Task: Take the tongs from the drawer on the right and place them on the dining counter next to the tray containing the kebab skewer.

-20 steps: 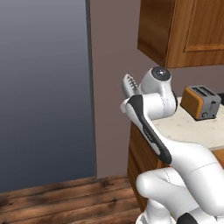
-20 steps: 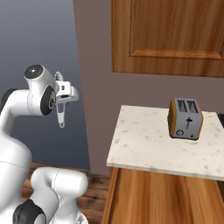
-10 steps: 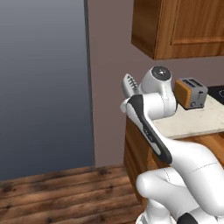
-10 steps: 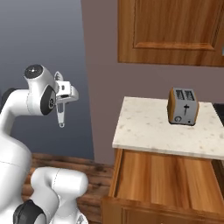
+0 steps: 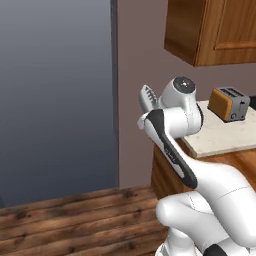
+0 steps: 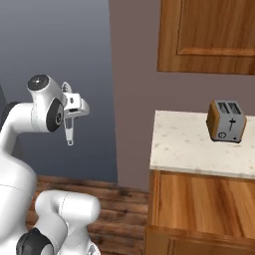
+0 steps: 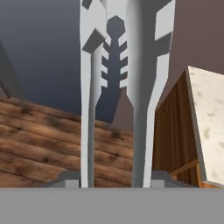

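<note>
My gripper point(image 6: 73, 106) is shut on the tongs point(image 6: 69, 130), held up at shoulder height in front of a grey wall. In the right base view their slim handle end hangs down below the hand. The left base view shows a scalloped tip point(image 5: 147, 98) sticking out past the arm. Seen from the hand, the two silver arms point(image 7: 143, 87) run upward from my gripper point(image 7: 113, 180). The drawer point(image 6: 201, 200) stands pulled out under the stone counter at the right. The dining counter, the tray and the kebab skewer are out of view.
An orange toaster point(image 6: 226, 122) stands on the speckled wall counter point(image 6: 184, 147), with wooden upper cabinets point(image 6: 209, 35) above it. A tall grey panel point(image 5: 55, 95) rises at the left. Wooden floor point(image 5: 75, 220) lies open ahead and to the left.
The whole picture has shifted in both base views, so the base has moved; the counter and toaster sit differently in frame. The arm keeps its pose with the tongs held.
</note>
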